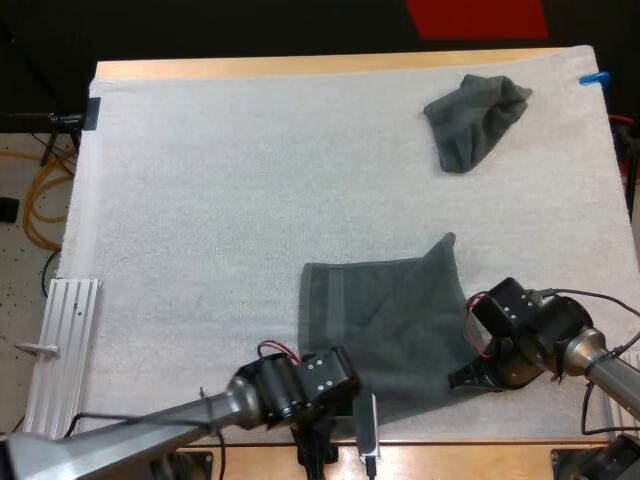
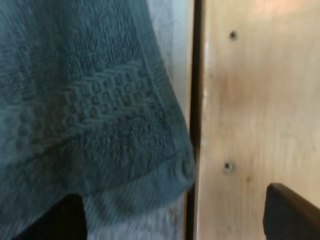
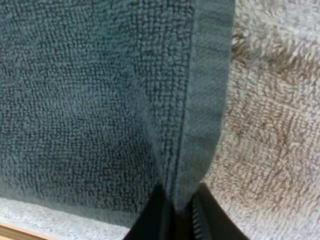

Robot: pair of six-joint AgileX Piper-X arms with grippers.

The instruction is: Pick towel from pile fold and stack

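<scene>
The towel (image 1: 390, 325), dark grey-green terry with a woven band, lies spread at the mat's (image 1: 200, 200) near edge. My right gripper (image 3: 181, 212) pinches its hem. My left gripper (image 2: 175, 217) stands wide at its corner. A crumpled towel (image 1: 474, 120) lies far right.

Dark grey-green towel (image 1: 390, 320), white mat (image 1: 230, 200)

A wooden table (image 1: 300, 66) carries a white, fleecy mat (image 1: 220, 180) that covers nearly all of its top (only thin strips of wood are bare at the far and near edges). To the left lies a pale speckled floor (image 1: 22, 280), with yellow-orange cables (image 1: 40, 185) looping on it and a ribbed metal rail (image 1: 62, 350) just beside the mat.
</scene>
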